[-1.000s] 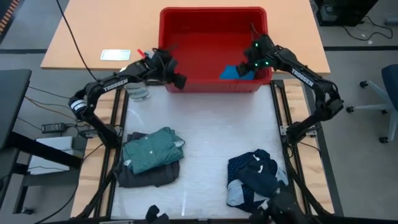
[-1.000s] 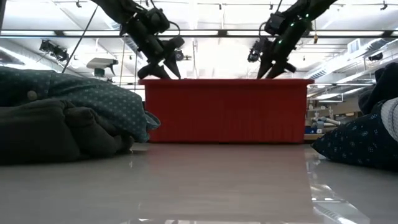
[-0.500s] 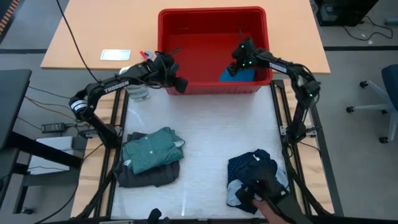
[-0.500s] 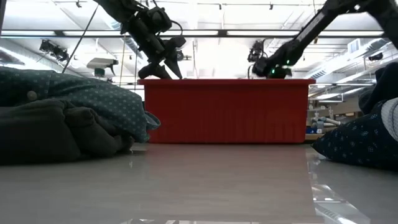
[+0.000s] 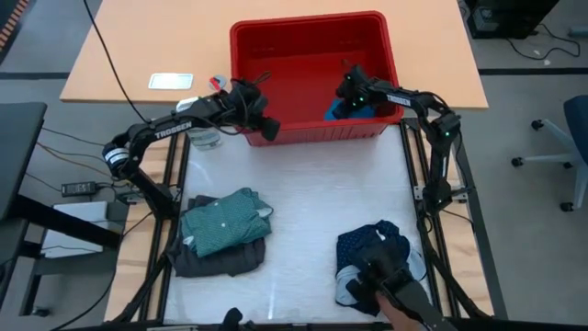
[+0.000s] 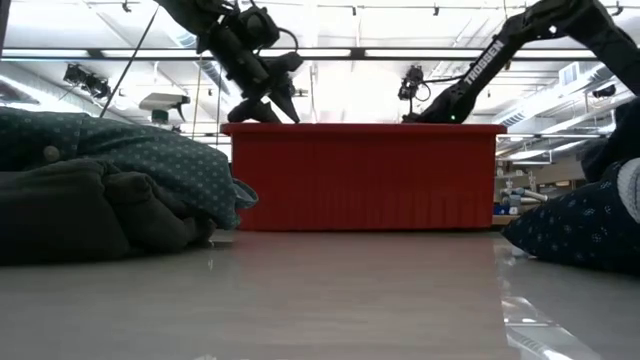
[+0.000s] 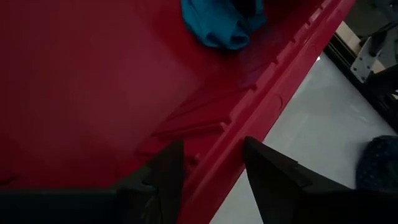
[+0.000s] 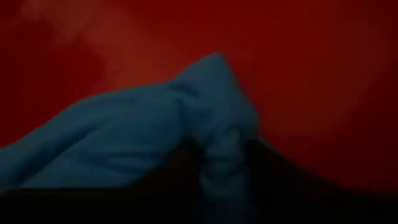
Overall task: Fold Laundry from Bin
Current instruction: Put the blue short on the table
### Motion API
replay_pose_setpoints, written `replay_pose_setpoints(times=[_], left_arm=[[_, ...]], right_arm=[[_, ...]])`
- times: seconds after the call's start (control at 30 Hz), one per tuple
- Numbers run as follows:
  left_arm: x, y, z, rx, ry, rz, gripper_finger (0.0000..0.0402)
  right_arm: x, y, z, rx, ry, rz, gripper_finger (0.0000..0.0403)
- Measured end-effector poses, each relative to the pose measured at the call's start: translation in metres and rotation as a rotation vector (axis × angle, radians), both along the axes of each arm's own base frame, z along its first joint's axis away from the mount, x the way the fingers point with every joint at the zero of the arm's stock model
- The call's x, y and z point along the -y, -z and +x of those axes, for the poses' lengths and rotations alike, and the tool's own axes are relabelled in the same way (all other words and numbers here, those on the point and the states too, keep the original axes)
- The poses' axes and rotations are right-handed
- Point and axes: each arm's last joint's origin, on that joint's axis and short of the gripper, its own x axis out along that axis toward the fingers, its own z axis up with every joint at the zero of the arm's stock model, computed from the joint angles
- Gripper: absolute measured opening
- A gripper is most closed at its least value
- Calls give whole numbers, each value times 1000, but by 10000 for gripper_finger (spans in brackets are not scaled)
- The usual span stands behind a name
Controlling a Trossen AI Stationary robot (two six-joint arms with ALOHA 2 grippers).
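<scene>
The red bin (image 5: pixel 312 20) stands at the table's far edge. One bright blue piece of laundry (image 5: pixel 356 112) lies on the bin's floor in the near right corner. My left gripper (image 7: pixel 214 171) is part open over the bin's near rim, toward its left end. My right gripper (image 5: pixel 345 92) reaches down inside the bin and is closing on the blue piece (image 8: pixel 124 137). In the low view the bin's near wall (image 6: pixel 360 180) hides the right gripper's fingers. My left gripper has the bin's near rim (image 7: pixel 217 146) between its fingers, one finger (image 7: pixel 165 174) inside the wall and one (image 7: pixel 267 177) outside. It comes slanting down from the left. The bin stands on the table. My right gripper has a raised fold of the blue piece (image 8: pixel 224 149) between its two fingers, slanting down from the right. The rest of the cloth lies on the bin's floor.
A folded teal dotted shirt (image 5: pixel 223 221) lies on a dark grey piece (image 5: pixel 216 259) at the near left. A navy dotted pile (image 5: pixel 372 253) lies at the near right, with a person's hand (image 5: pixel 400 299) on it. A white flat object (image 5: pixel 171 81) lies left of the bin.
My right gripper has dropped from above the bin's right rim down into the bin and toward the left, onto the blue piece. The bin has turned a little, its left end shifting left. A person's hand has come onto the navy pile.
</scene>
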Motion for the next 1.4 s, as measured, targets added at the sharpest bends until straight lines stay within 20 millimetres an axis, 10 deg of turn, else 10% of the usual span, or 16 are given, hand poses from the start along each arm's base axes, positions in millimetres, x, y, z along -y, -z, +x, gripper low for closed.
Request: replay_pose_setpoints(times=[0.13, 0.4, 0.6, 0.8, 1.07, 1.4], left_arm=[[-6, -3, 1, 36, -20, 45, 171], [-8, -19, 11, 223, 54, 118, 171], [13, -26, 27, 328, 339, 140, 171], [36, -43, 46, 490, 496, 269, 171], [52, -64, 53, 675, 654, 343, 171], [69, -12, 56, 341, 683, -1, 171]], right_arm=[[6, -17, -1, 6, -1, 7, 26], [-8, -143, -5, 197, -38, -104, 17], [-59, -238, -29, 488, -188, -181, 17], [-114, -288, -54, 702, -389, -146, 17], [-170, -272, -67, 643, -592, 243, 17], [-187, -176, -37, 292, -677, 499, 17]])
